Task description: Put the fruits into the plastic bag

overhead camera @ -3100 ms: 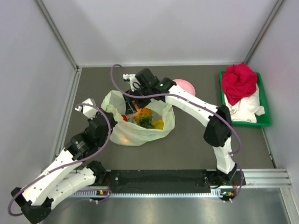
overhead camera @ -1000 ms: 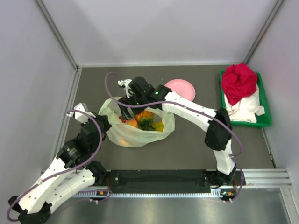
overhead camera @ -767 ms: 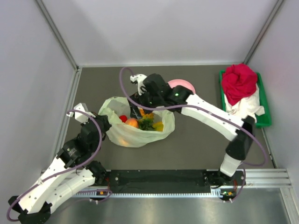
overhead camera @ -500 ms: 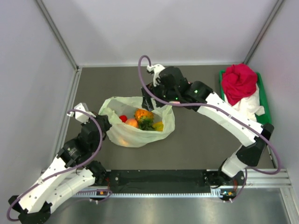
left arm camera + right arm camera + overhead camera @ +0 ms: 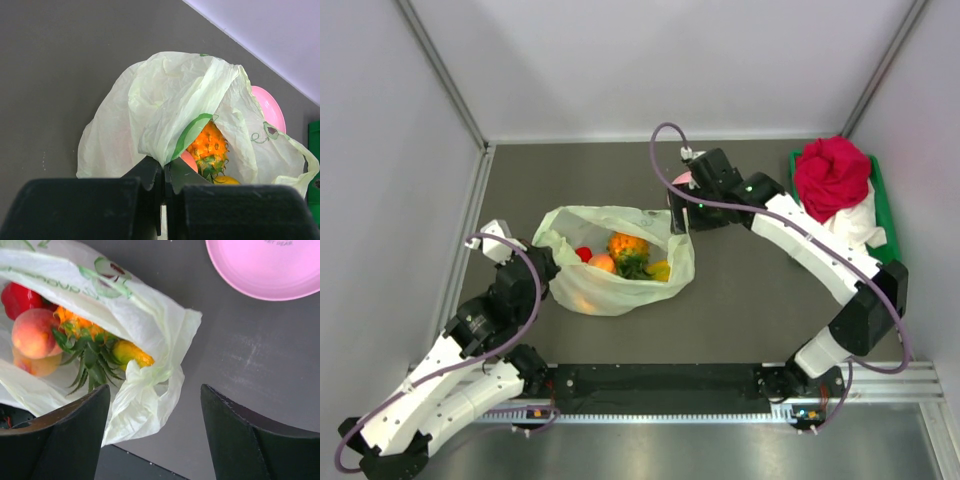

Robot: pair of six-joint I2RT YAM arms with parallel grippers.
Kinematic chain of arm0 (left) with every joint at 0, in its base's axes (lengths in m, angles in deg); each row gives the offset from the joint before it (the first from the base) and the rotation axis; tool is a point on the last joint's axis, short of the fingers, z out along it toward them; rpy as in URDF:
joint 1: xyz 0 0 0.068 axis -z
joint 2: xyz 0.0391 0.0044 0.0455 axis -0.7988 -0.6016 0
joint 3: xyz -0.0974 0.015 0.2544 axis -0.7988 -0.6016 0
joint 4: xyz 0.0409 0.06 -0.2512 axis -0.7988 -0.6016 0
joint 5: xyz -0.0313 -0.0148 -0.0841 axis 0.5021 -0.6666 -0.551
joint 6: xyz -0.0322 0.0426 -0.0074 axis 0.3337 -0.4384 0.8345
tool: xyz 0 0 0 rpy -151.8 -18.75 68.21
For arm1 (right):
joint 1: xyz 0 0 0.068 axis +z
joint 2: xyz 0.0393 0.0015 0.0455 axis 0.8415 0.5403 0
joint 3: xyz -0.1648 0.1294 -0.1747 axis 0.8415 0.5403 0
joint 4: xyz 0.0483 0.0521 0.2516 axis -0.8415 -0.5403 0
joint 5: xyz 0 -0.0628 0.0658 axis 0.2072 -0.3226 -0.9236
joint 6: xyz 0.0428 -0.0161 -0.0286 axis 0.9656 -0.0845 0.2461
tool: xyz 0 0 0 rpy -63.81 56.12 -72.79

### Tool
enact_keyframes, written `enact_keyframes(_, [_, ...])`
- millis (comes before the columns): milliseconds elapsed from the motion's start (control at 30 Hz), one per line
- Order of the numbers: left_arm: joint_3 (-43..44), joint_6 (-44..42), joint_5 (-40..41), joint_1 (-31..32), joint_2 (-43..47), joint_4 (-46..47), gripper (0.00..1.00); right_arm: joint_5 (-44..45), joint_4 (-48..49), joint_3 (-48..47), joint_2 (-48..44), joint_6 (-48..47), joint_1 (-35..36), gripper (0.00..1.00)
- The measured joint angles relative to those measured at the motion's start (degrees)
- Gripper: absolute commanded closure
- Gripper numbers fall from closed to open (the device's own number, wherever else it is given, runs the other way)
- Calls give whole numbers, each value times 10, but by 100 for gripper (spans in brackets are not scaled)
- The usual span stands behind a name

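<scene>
- One left hand [image 5: 163,167], clenched on the left edge of the single plastic bag [image 5: 610,292], which lies on the counter [image 5: 740,290].
- Four fruits show inside the open bag: a red fruit [image 5: 584,254], a peach [image 5: 603,263], a pineapple [image 5: 627,245] and a yellow mango [image 5: 660,268]. A blurred orange shape under the peach is hard to make out.
- One right hand [image 5: 154,395], spread wide and grasping nothing, above the bag's right edge.
- One pink plate [image 5: 265,270], cut off in the wrist view.
- One green tray [image 5: 865,265] holding a red cloth [image 5: 830,175].
</scene>
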Motion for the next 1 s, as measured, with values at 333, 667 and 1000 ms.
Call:
enact_keyframes(333, [0,0,0,0,0,0,100,-32,36,-3,27,3,-45,37])
enact_keyframes(667, [0,-4,2,0,0,1,100,-75,52,-2,47,3,-53,82])
enact_keyframes(1000, [13,-52,-2,0,-2,24,100,-79,26,-71,47,-8,-59,100])
